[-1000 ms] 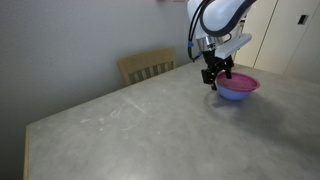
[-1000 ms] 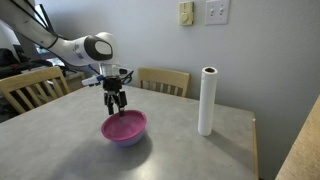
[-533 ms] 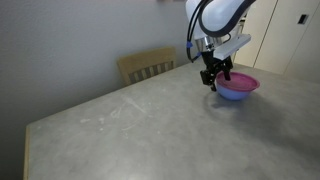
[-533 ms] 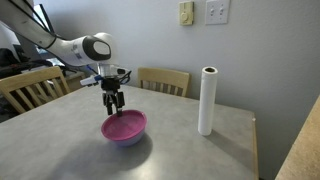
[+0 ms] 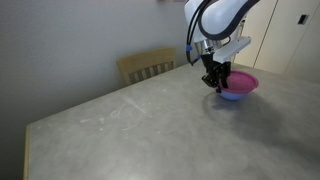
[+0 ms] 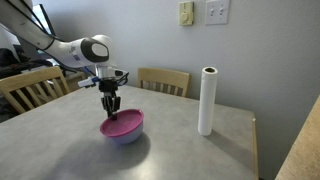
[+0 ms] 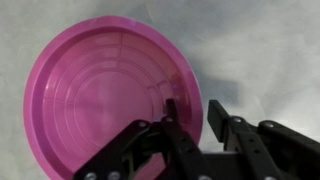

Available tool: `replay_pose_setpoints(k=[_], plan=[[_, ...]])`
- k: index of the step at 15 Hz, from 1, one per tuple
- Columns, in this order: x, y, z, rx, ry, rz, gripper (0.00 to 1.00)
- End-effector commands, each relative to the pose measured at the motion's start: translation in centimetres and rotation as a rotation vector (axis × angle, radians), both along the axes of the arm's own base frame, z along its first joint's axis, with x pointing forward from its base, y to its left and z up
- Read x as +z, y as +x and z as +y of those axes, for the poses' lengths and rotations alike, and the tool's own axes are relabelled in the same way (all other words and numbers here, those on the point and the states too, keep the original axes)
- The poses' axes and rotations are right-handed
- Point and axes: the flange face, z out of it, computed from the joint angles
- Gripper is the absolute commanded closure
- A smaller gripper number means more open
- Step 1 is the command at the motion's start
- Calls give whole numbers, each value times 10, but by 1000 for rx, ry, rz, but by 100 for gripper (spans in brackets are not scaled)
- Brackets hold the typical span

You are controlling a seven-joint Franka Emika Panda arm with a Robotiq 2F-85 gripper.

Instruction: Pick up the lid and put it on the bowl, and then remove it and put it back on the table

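The magenta-pink lid [image 7: 100,95] lies on top of the blue bowl [image 6: 124,135] on the grey table [image 5: 140,130]. In both exterior views only the bowl's side shows under the lid [image 5: 238,81] [image 6: 122,122]. My gripper [image 7: 193,105] slants down at the lid's near rim. It straddles the rim, with one finger over the pink face and the other outside it. A thin strip of table shows between the rim and the outer finger. The jaws are partly drawn in but open. From outside, the gripper [image 5: 216,84] [image 6: 110,112] sits low on the lid's edge.
A white paper towel roll [image 6: 207,100] stands upright beside the bowl. Wooden chairs [image 5: 148,66] [image 6: 165,80] [image 6: 30,88] stand at the table's edges against the wall. Wide bare tabletop [image 6: 60,140] stretches away from the bowl.
The gripper has come down onto the lid's rim and its jaws have narrowed from wide open. Bowl and lid have shifted slightly.
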Motion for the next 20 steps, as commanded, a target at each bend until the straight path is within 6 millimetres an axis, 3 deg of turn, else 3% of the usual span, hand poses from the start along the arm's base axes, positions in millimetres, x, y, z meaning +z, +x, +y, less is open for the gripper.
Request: replay_pose_setpoints(k=[1, 3, 6, 8, 9, 10, 20], plan=[[-5, -10, 9, -19, 5, 3, 75], [-7, -14, 14, -25, 1, 6, 72], [-8, -16, 17, -30, -2, 6, 78], [-8, -17, 18, -30, -5, 7, 89], [-7, -17, 18, -30, -7, 7, 89], [-7, -16, 18, -28, -10, 8, 98], [10, -7, 5, -27, -40, -2, 97]])
